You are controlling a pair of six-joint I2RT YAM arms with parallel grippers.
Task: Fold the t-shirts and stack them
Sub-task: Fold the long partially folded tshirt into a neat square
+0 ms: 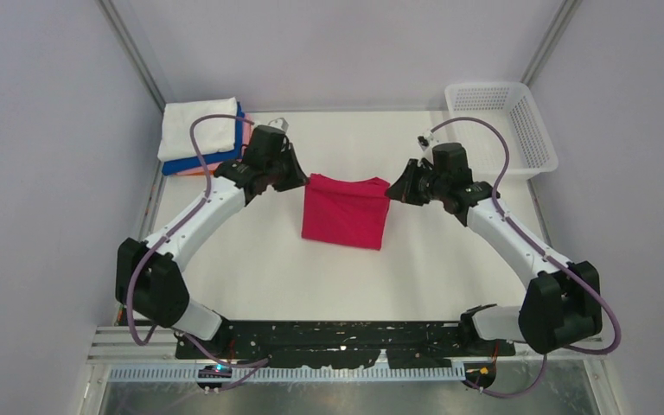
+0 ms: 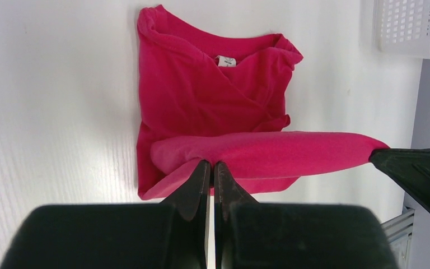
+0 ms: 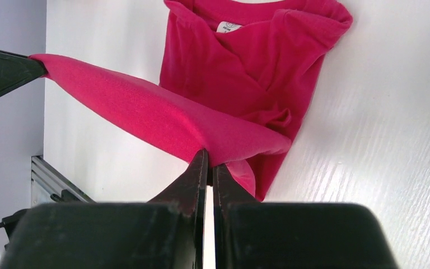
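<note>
The magenta-red t-shirt [image 1: 346,212] lies partly folded at the table's middle, its white neck label [image 2: 225,61] showing. My left gripper [image 1: 302,182] is shut on the left end of the shirt's hem. My right gripper [image 1: 391,191] is shut on the right end of the hem. Between them the hem is held taut and raised above the rest of the shirt, as the left wrist view [image 2: 269,154] and the right wrist view [image 3: 145,112] show. A stack of folded shirts with white on top [image 1: 197,128], blue [image 1: 181,164] and pink below, sits at the far left.
A white plastic mesh basket [image 1: 506,121] stands at the far right corner. The white table [image 1: 251,277] has metal rails along its left and front edges. Grey walls close in on both sides.
</note>
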